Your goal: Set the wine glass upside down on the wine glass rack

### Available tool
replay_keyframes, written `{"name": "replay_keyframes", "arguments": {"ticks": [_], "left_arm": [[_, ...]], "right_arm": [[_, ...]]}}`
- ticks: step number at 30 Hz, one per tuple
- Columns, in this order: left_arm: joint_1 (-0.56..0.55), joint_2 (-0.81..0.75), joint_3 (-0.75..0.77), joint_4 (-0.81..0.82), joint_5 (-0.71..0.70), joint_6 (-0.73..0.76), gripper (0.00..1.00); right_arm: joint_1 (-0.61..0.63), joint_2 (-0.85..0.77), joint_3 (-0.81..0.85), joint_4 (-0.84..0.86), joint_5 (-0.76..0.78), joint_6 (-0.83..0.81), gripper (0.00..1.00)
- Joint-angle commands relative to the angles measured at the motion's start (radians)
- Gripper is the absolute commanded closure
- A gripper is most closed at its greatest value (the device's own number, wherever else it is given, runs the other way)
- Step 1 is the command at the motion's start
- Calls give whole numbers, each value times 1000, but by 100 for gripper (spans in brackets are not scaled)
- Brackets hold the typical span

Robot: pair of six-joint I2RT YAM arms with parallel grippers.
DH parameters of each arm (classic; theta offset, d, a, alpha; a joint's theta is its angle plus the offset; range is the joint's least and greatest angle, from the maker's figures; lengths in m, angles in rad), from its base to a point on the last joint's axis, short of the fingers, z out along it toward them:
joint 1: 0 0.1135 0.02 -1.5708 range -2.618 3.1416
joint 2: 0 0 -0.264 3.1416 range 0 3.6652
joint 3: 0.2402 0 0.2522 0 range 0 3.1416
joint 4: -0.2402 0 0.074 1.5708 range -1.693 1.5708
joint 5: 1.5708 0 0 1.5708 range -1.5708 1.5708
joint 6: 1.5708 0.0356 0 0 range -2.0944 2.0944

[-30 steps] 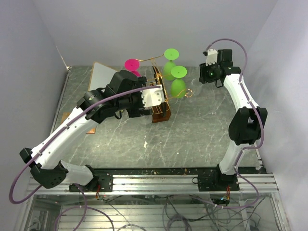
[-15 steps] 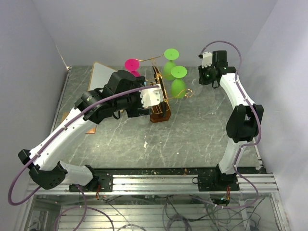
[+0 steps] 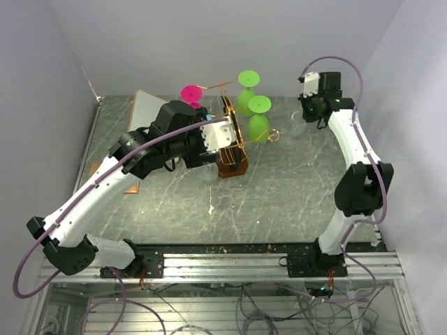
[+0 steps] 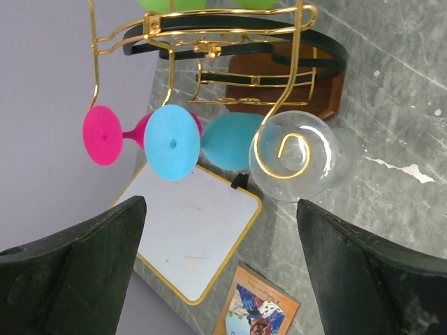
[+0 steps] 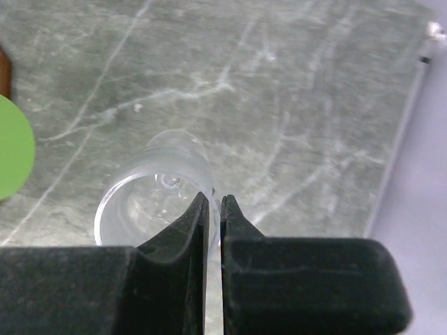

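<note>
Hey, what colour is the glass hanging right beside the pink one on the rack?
Light blue glass, clearest in the left wrist view.

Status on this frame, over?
Left end effector open, empty, at the wine glass rack. Right end effector shut at rim of clear wine glass, upright on table. Left arm crowds the rack.

In the right wrist view the jaws, closed on the wine glass (image 5: pixel 157 192), cover its near rim, and the left edge cuts off a green disc (image 5: pixel 12 148). From above, that glass is too faint against the bench (image 3: pixel 279 195) to make out clearly.
</note>
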Motion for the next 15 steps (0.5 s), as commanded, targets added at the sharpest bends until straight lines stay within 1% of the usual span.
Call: {"name": "replay_keyframes", "arguments": {"ticks": [1, 4, 7, 12, 15], "left_arm": [[29, -14, 9, 79, -38, -67, 0], [55, -4, 35, 104, -53, -120, 0], [94, 8, 75, 120, -38, -183, 0], [170, 16, 131, 173, 30, -339, 0], [210, 17, 147, 209, 72, -431, 0]], "right_arm": [[-47, -172, -37, 65, 109, -41, 100], [-68, -259, -59, 85, 142, -49, 100], [-81, -330, -75, 102, 116, -34, 100], [-83, -440, -98, 144, -78, 25, 100], [-82, -483, -66, 169, -163, 64, 100]]}}
